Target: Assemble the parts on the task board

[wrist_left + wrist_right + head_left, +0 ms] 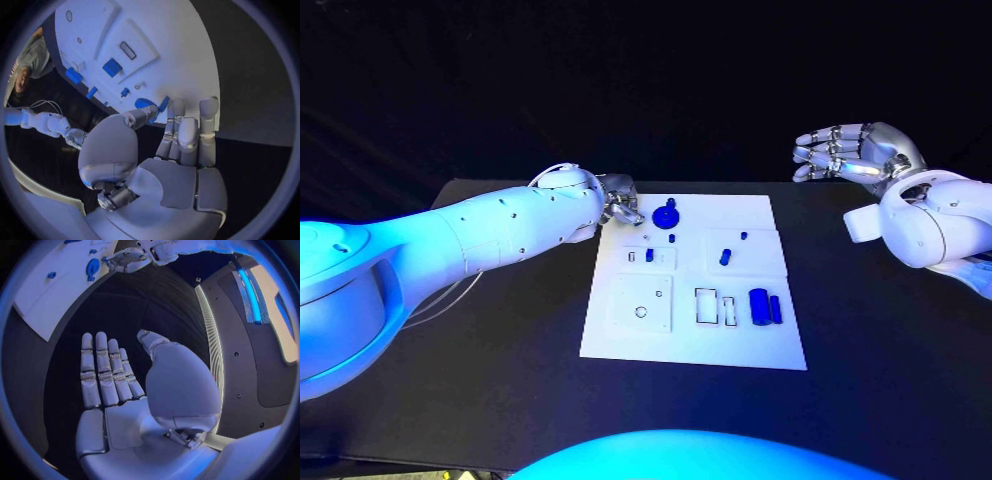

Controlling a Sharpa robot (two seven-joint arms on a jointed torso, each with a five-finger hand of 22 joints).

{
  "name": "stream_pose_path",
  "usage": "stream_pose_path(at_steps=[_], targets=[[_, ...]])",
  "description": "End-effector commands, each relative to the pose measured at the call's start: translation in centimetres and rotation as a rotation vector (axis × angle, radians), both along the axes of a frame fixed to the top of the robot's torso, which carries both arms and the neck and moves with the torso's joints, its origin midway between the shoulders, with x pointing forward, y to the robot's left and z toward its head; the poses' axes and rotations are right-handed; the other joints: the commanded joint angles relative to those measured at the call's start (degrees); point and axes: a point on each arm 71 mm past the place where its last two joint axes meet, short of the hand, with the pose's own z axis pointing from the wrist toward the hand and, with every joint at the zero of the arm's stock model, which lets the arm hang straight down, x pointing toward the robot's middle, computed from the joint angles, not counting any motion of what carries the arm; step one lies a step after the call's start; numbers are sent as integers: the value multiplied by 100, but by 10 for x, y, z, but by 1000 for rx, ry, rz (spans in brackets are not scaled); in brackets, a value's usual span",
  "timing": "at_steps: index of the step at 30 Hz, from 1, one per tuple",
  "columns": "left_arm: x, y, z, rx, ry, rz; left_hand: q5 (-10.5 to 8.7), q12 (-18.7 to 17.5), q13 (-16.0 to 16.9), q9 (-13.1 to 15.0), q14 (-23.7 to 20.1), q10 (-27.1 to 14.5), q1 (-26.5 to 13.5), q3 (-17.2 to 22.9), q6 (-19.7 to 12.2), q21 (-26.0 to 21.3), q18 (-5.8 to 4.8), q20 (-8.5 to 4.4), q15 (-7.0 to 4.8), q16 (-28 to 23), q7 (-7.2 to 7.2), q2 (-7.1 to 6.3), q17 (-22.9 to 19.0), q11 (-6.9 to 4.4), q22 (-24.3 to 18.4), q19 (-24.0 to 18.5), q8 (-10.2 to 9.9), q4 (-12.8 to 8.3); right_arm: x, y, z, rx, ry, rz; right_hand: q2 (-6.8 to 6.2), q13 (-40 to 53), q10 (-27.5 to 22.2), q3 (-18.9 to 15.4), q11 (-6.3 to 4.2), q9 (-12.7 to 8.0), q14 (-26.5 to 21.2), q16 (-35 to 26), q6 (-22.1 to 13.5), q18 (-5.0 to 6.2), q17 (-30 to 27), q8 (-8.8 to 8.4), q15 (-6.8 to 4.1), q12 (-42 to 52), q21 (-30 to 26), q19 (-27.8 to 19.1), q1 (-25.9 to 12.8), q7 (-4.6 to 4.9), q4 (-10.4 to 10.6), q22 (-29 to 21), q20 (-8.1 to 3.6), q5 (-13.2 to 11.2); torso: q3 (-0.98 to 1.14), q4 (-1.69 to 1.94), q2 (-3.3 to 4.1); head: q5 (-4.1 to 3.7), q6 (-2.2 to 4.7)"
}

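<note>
Two hands are in play. My left hand (615,198) sits at the far left corner of the task board (692,345), fingers bent and partly open, holding nothing; its fingertips reach toward the round blue part (666,215) lying near that corner, apparently to pick it up first. My right hand (855,153) hovers off the board's far right side, loosely curled and empty, kept clear of the working area. Other blue parts (762,306) lie on the board's near right.

The left hand (617,204) is mostly hidden behind its own wrist in the head view; its fingertips (164,104) do not touch the round blue part (666,216) just beyond them.
</note>
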Motion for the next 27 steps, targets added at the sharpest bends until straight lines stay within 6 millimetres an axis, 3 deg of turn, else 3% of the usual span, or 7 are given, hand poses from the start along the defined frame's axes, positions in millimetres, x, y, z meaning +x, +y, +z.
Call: stream_pose_path(at_steps=[1, 7, 15, 20, 25, 27], targets=[[0, -2, 0, -2, 7, -9, 36, 65, 98, -66, 51, 112, 102, -93, 108, 34, -172, -11, -20, 103, 3, 16, 96, -51, 65, 57, -63, -83, 0, 1, 0, 1, 1, 5, 71, -42, 115, 113, -17, -50, 57, -112, 55, 155, -51, -69, -25, -70, -30, 78, 43, 192, 7, -28, 0, 83, 2, 3, 4, -6, -9], [-1, -2, 0, -5, 7, -14, 31, 30, 89, -25, 55, 164, 576, -215, 171, 35, -175, -35, -49, 112, -33, 94, 111, -86, 78, 71, -14, -218, 0, 1, 0, 1, 1, 5, 71, -42, 115, 113, -17, -50, 57, -112, 55, 155, -51, -69, -25, -70, -30, 78, 43, 192, 7, -28, 0, 83, -2, 12, 1, -6, -13], [0, -3, 2, -34, -19, -18, 41, -31, 61, 65, 132, 277, 994, -177, 269, 127, -194, -70, -86, 175, -81, 344, 269, -130, 176, 143, 91, -302, 0, 2, -1, 1, 5, 7, 71, -42, 115, 113, -17, -50, 57, -112, 55, 155, -51, -69, -25, -70, -30, 78, 43, 192, 7, -28, 0, 83, -2, 9, -5, 1, -16], [0, -2, 3, -67, -21, -14, 28, -104, 32, 244, 233, 379, 1210, 11, 255, 227, -214, -90, -102, 267, -82, 574, 508, -141, 278, 200, 233, -337, 0, 1, -2, 0, 9, 8, 71, -42, 115, 113, -17, -50, 57, -112, 55, 155, -51, -69, -25, -70, -30, 78, 43, 192, 7, -28, 0, 83, -1, 8, -2, 6, -3], [-1, 3, 3, -127, 15, 23, 28, -100, 45, 307, 286, 429, 1230, 118, 265, 292, -224, -96, -108, 320, -89, 585, 636, -154, 343, 232, 277, -365, 0, 1, -2, 0, 12, 8, 75, -57, 121, 116, -17, -53, 61, -119, 60, 155, -54, -72, -24, -72, -29, 81, 38, 193, 8, -46, 1, 83, 0, 12, -3, -7, -14], [-1, 7, 4, -147, 33, 42, 79, -72, 83, 383, 320, 468, 1176, 309, 296, 368, -232, -112, -123, 366, -100, 506, 736, -169, 416, 252, 330, -465, 0, 1, -3, -1, 13, 7, 75, -57, 121, 116, -17, -53, 61, -119, 60, 155, -54, -72, -24, -72, -29, 81, 38, 193, 8, -46, 1, 83, -1, 17, -7, -3, -14]])
